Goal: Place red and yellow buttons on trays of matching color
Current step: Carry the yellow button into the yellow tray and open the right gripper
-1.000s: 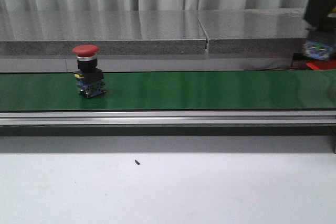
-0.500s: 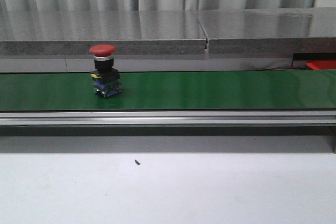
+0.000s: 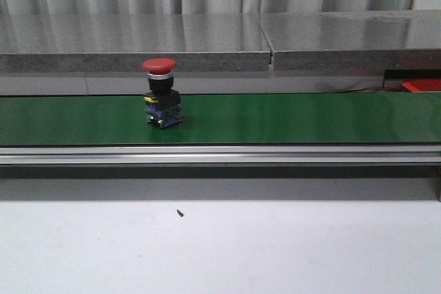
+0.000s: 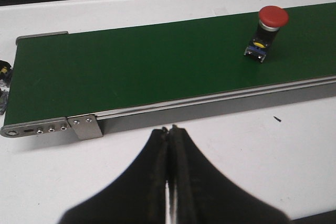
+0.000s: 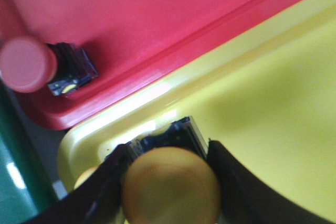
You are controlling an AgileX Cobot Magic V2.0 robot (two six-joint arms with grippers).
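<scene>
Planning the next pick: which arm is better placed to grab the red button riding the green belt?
Left: its shut, empty left gripper faces the red mushroom-head button on the belt. The right gripper holds a yellow button.

No readable text, labels or numbers appear anywhere.

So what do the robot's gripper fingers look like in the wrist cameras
Only the fingers show. The left gripper has two smooth, matte black fingers, broad at the base and tapering to narrow tips. The right gripper looks the same dark black, though blurred. No cables, markings or labels are visible on either.
</scene>
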